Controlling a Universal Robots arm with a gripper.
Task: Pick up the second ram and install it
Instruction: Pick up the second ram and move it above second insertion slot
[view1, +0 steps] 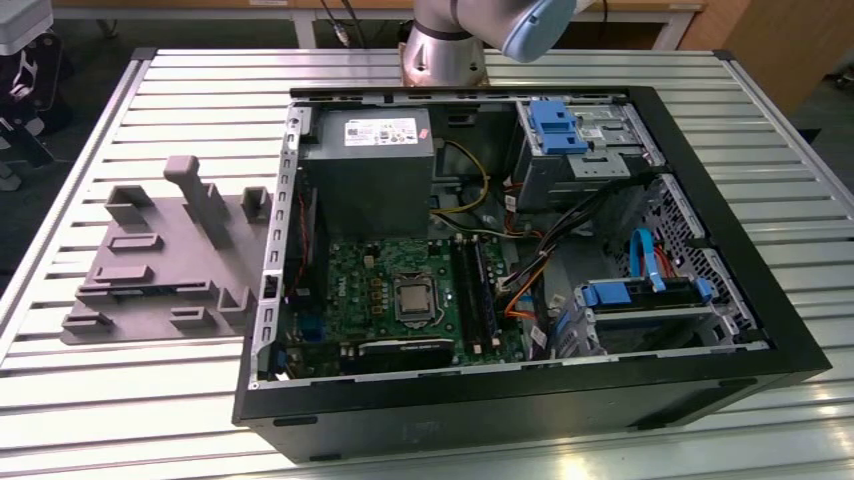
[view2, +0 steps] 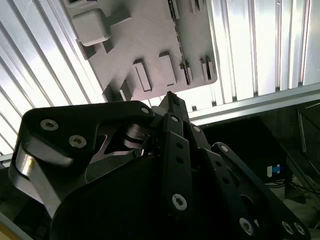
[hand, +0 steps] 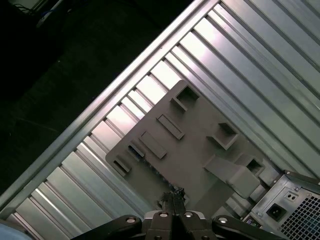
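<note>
Exterior view: the ribbed metal surface carries a matt grey moulded tray with upright pegs and block-shaped rests. The tray lies toward the surface edge at the exterior view's left, just beside an open black computer case. Inside the case, the long socket rails of the green motherboard read dark along their length, so installation is judged outstanding. Second wrist view: the black, bolted fingers are drawn together at the tips with nothing visible between them, and they hang above the tray near one of its edges. First wrist view: the fingers again appear closed and empty over the tray. A narrow slot near the tray edge farthest from the case holds a thin bluish sliver, taken to be the second ram seated on edge, apart from the fingertips. Pickup is judged not yet made, so both steps are outstanding.
</note>
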